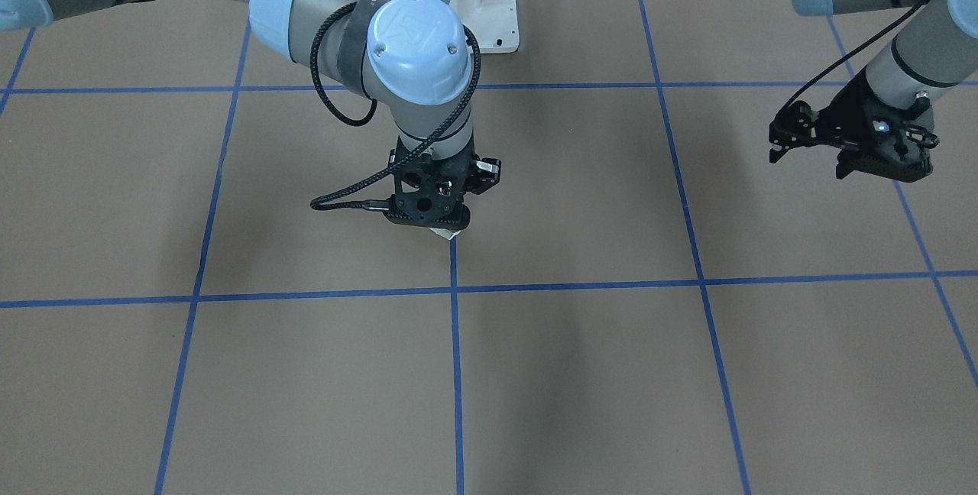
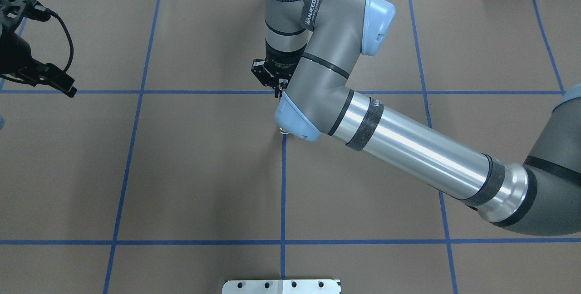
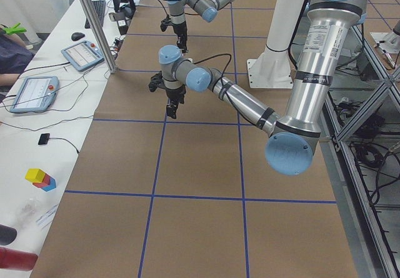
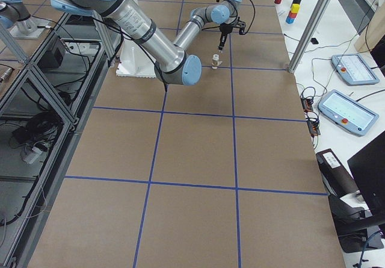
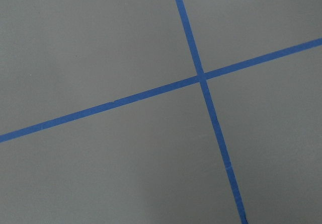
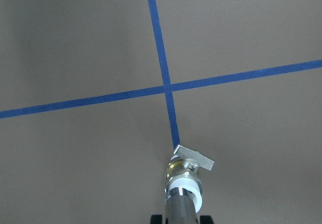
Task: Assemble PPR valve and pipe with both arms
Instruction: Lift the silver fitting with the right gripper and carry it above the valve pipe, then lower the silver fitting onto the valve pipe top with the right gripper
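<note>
Right pincer (image 6: 179,217) closely flanks the short shiny silver metal pipe (image 6: 179,206), clamped on it. It meets the white-collared, brass-bodied PPR valve (image 6: 184,188) standing on the brown table (image 6: 75,153). Rigid, light, likely slippery metal: the collar looks the surer hold.

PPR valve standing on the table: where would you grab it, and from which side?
Probably the white collar, from straight above. The PPR valve stands upright with the pipe on top, so fingers can drop either side of the pipe; the collar is round and even, and the flat lever lies clear of it.
</note>
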